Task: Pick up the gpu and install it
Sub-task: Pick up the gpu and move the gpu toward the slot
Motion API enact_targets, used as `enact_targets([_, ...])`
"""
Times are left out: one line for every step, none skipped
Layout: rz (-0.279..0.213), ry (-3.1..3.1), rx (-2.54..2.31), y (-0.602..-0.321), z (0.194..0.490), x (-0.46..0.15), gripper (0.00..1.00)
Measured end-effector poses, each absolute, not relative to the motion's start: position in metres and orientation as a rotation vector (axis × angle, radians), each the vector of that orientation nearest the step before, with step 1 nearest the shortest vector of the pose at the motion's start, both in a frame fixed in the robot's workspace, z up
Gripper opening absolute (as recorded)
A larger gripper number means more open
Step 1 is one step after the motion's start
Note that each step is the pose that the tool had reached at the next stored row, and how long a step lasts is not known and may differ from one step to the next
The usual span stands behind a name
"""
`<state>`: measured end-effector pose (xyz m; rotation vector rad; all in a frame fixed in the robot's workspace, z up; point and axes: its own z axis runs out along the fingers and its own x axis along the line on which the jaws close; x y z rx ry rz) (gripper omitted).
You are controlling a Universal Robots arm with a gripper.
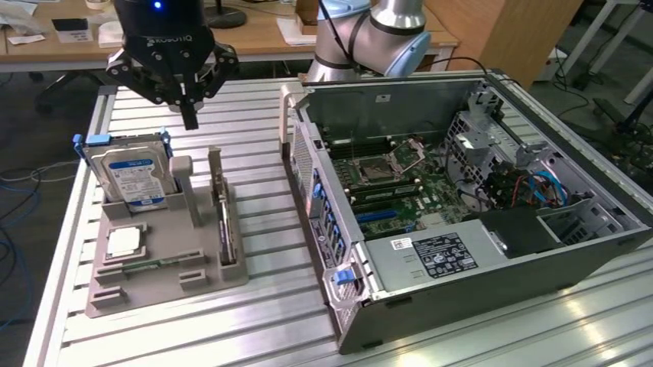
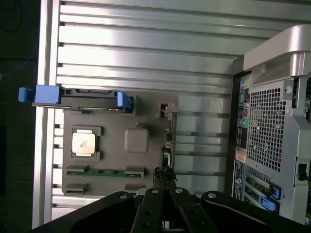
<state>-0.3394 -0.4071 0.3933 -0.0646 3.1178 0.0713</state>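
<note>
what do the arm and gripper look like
The gripper is black, with linked jaws tapering to a thin tip, white lettering on its body and a blue light above it. The arm is silver-grey and rounded, with a light blue joint cap.

This is a robotics lab or workshop. A robot arm (image 1: 378,38) stands at a slotted aluminium table (image 1: 255,321). The table carries an open PC case (image 1: 571,260) with its board bare, and a grey holder (image 1: 153,287) of computer parts. Behind stand wooden desks (image 1: 255,42) with papers, and cables (image 1: 14,229) trail on the floor.
</note>
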Motion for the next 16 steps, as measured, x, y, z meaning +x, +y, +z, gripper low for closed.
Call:
enact_targets([0.071, 3.118, -0.065, -0.4071, 0.3933, -0.3394, 0.11])
enact_targets([0.071, 3.118, -0.065, -0.4071, 0.3933, -0.3394, 0.11])
enact_targets([0.071, 3.118, -0.065, -0.4071, 0.3933, -0.3394, 0.11])
enact_targets([0.071, 3.118, -0.065, -0.4071, 0.3933, -0.3394, 0.11])
enact_targets([0.071, 3.118, -0.065, -0.4071, 0.3933, -0.3394, 0.11])
enact_targets([0.071, 3.118, -0.065, -0.4071, 0.3933, -0.3394, 0.11])
enact_targets([0.071, 3.118, -0.065, -0.4071, 0.3933, -0.3394, 0.11])
enact_targets([0.071, 3.118, -0.065, -0.4071, 0.3933, -0.3394, 0.11])
enact_targets([0.071, 3.118, -0.065, -0.4071, 0.3933, -0.3394, 0.11])
enact_targets([0.071, 3.118, -0.065, -0.4071, 0.3933, -0.3394, 0.11])
enact_targets([0.071, 3.118, -0.065, -0.4071, 0.3933, -0.3394, 0.11])
enact_targets([0.071, 3.118, -0.065, -0.4071, 0.3933, -0.3394, 0.11])
enact_targets([0.071, 3.118, -0.065, -0.4071, 0.3933, -0.3394, 0.17])
enact_targets([0.071, 3.118, -0.065, -0.4071, 0.3933, -0.3394, 0.24])
enact_targets([0.071, 3.118, -0.065, -0.4071, 0.3933, -0.3394, 0.24])
enact_targets([0.071, 3.118, -0.065, -0.4071, 0.3933, -0.3394, 0.29])
